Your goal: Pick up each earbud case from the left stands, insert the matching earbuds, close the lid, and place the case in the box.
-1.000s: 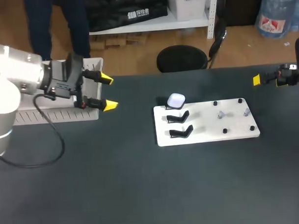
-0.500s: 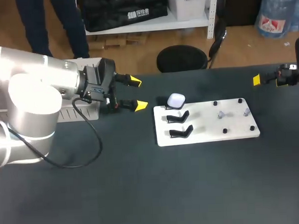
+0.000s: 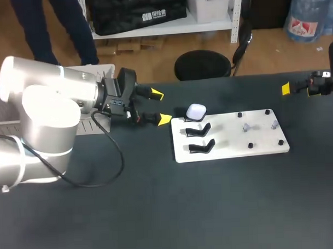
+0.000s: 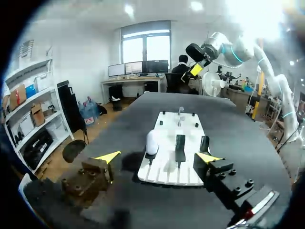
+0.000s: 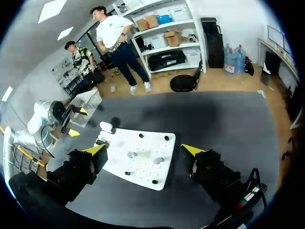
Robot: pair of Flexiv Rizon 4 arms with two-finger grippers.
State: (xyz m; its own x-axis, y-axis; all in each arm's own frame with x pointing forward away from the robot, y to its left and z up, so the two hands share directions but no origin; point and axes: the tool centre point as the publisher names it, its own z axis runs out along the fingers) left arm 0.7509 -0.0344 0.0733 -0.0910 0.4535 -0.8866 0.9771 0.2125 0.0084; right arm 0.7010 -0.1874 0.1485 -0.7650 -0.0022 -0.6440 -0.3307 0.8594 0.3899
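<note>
- Our left claw point(image 3: 160, 107) is spread wide and holds nothing. It hangs low over the desk point(image 3: 213, 210), just left of the white board point(image 3: 233, 148), with its yellow tips pointing toward the board.
- The white case point(image 3: 196, 111) sits ahead of this claw, near it but clear of both fingers. Its lid is shut, and it rests on the rearmost of three black stands point(image 3: 198, 129) at the board's left end.
- The other two stands, nearer to us, carry nothing.
- On the board's right half, two small grey earbuds point(image 3: 245, 128) stand upright among black pegs point(image 3: 250, 145), apart from each other and from the case.
- Our right claw point(image 5: 143, 149) is also spread and holds nothing. It hangs at the desk's far right edge, well apart from the board, with the board ahead of it and below.
- The white box point(image 5: 90, 100) lies at the desk's left rear corner, behind our left arm and well apart from the board.
</note>
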